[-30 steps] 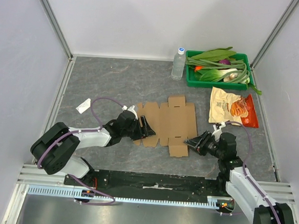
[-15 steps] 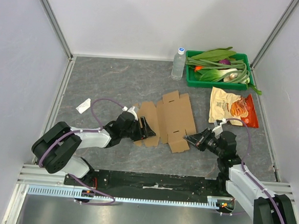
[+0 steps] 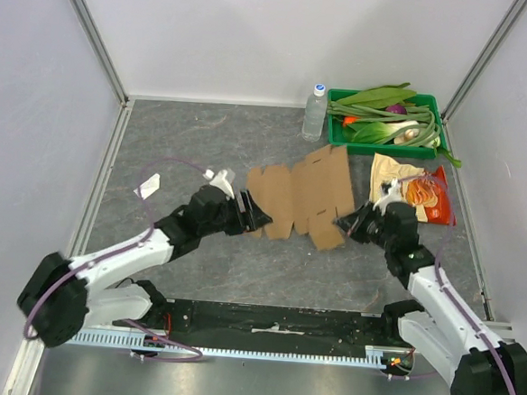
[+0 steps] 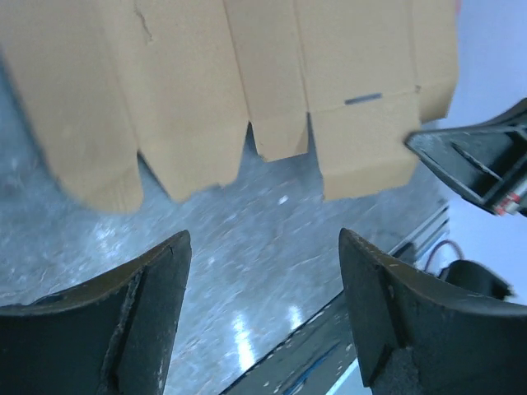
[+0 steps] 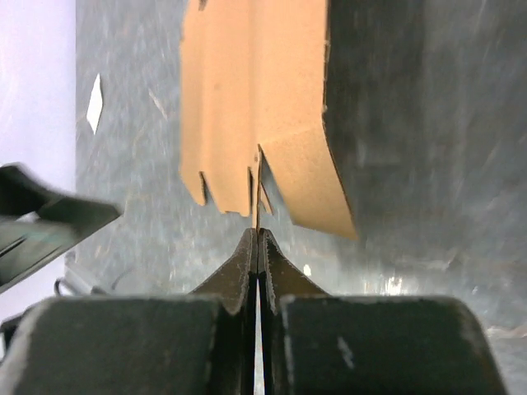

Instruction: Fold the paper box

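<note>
A die-cut sheet of plain brown cardboard, the paper box, is held up off the grey mottled table, with its flaps and crease lines facing up and its panels bending at the creases.

The near right flap of this sheet is pinched by the right gripper. In the right wrist view its fingers are pressed fully together on a thin cardboard edge. The left gripper is held just off the sheet's near left corner. Its jaws are spread wide and nothing is held between them; in the left wrist view only bare table is seen between the two fingers, with the sheet's flaps beyond them.

Beyond the sheet's far right corner, a rectangular green plastic tray is filled with long green stalks and leafy greens. Among them a small purple item, an orange-red piece and a white bulb can be made out. A clear plastic bottle with a pale cap stands upright beside the tray's left wall, just beyond the sheet; how full it is cannot be told.

To the right of the sheet a glossy orange-tan snack bag lies flat, and whether it is sealed cannot be told. Well to the left of the sheet lies a small white crumpled paper scrap.
</note>
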Tool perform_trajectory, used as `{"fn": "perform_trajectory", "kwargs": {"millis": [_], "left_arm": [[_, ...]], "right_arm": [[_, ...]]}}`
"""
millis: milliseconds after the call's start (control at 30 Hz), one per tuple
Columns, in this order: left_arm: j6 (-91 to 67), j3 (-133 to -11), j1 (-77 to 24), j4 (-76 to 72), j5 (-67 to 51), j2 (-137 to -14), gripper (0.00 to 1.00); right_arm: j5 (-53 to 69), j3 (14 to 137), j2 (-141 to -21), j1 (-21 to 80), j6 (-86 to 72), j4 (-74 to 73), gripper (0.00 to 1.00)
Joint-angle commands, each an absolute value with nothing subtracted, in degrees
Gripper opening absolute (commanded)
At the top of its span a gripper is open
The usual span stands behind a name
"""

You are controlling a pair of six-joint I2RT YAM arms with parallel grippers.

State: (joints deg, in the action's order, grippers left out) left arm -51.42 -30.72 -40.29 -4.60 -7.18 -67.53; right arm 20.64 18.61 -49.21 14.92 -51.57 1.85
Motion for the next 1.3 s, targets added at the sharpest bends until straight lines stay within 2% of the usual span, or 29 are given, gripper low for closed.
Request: {"fn": "perform_trajectory", "kwargs": {"millis": [0, 133, 200, 300, 333, 367, 433, 467, 500, 567, 667, 733, 767, 833, 900, 1000, 1267], "left_arm": [[-42.5, -40.2, -40.4, 6.8, 3.3, -55.9, 0.80], [-40.2, -43.5, -40.2, 15.2, 9.2, -48.0, 0.80], [-40.0, -43.9, -40.3, 16.8, 11.8, -43.6, 0.81], [-40.3, -43.9, -40.2, 19.3, 14.7, -38.4, 0.80], [-40.3, -44.0, -40.2, 19.9, 15.4, -37.4, 0.80], [-40.3, -44.0, -40.3, 21.4, 16.2, -36.2, 0.80], [-40.4, -44.6, -40.3, 23.4, 19.3, -32.7, 0.80], [-40.3, -44.8, -40.3, 25.3, 20.6, -31.6, 0.80], [-40.5, -45.3, -40.3, 26.6, 23.4, -30.4, 0.79], [-40.6, -45.4, -40.3, 28.5, 26.4, -25.9, 0.79], [-41.7, -45.1, -40.3, 32.7, 31.5, -19.5, 0.79], [-42.0, -44.5, -40.2, 35.0, 33.9, -17.1, 0.79], [-41.9, -44.1, -40.3, 35.7, 34.4, -15.3, 0.80], [-42.1, -43.5, -40.2, 36.7, 34.3, -15.3, 0.83], [-42.8, -42.7, -40.3, 36.5, 31.9, -17.3, 0.86], [-43.6, -41.5, -40.3, 33.8, 27.5, -23.3, 0.89], [-44.0, -40.7, -40.1, 23.2, 15.0, -44.3, 0.98]], "right_arm": [[6.7, 35.9, -50.9, 15.0, -34.9, -12.8, 0.00], [0.4, 51.8, -54.5, 17.8, -25.5, -22.2, 0.00], [-10.2, 57.5, -57.5, 25.8, -19.5, -26.0, 0.00], [-19.9, 67.6, -63.5, 39.4, -14.0, -33.0, 0.00], [-29.3, 72.0, -65.6, 43.6, -12.9, -36.8, 0.00], [-34.0, 74.0, -67.8, 52.6, -12.0, -38.5, 0.00], [-46.7, 78.7, -76.5, 60.8, -9.1, -43.2, 0.00], [-49.8, 80.2, -79.9, 66.6, -8.5, -44.8, 0.00], [-51.8, 81.5, -86.5, 68.9, -8.1, -46.1, 0.00], [-55.4, 83.6, -92.6, 73.8, -8.6, -47.9, 0.00], [-50.7, 83.1, -99.4, 77.6, -9.1, -44.6, 0.00], [-46.3, 81.1, -99.8, 78.1, -10.8, -40.3, 0.00], [-40.1, 80.2, -98.4, 78.0, -11.3, -38.6, 0.04], [-33.3, 77.5, -95.6, 77.7, -13.3, -34.0, 0.46], [-26.1, 75.2, -89.6, 75.9, -15.1, -31.2, 0.68], [-17.6, 69.3, -80.1, 69.7, -20.1, -28.1, 0.71], [-8.2, 50.7, -60.6, 52.5, -31.1, -27.2, 0.73]]}}
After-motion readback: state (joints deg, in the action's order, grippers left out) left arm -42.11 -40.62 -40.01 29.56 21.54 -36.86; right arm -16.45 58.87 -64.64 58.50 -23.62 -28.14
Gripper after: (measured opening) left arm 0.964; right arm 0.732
